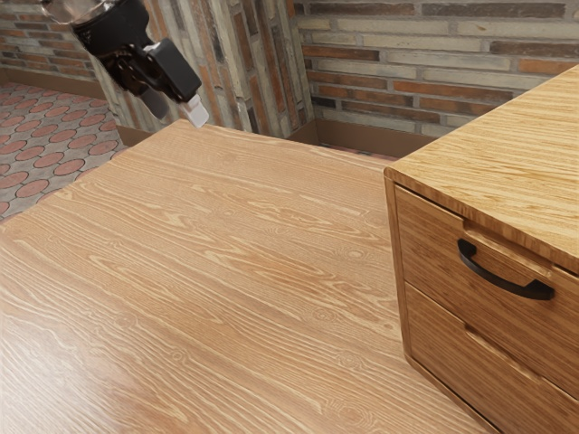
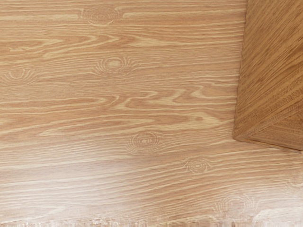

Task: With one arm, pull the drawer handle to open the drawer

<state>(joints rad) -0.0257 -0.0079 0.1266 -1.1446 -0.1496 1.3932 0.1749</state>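
My gripper [image 1: 178, 110] hangs high over the far corner of the table [image 1: 226, 271], at the exterior view's upper left. Fingers stand apart w/ nothing btwn them: open, empty. Directly under my hand is bare wood grain. Off to one side of it the wrist view shows the corner of the cabinet top [image 2: 272, 71].

Further out, at the exterior view's right, the cabinet [image 1: 403, 271] sits on the table, well apart from me. Its upper drawer [image 1: 434, 240] has its front flush w/ the frame, so I judge it shut and the task not started. The black handle [image 1: 503, 278] is a shallow bow-shaped bar standing proud of the drawer front, ends fixed, w/ a gap behind the middle. There's a lower drawer [image 1: 479, 371] beneath, not my target as far as I can tell.

Handling, my guess:
- Handle looks rigid, prob. smooth and a bit slippery, so pinch it at mid-span, one finger above the bar and one below.
- Drawer is a wooden box on slides. Expect some resistance at first, then a straight run.
- Pull square to the front, no twist. An off-axis tug could bind it or slip the fingers off.

Beyond it all is the brick wall [image 1: 434, 54].
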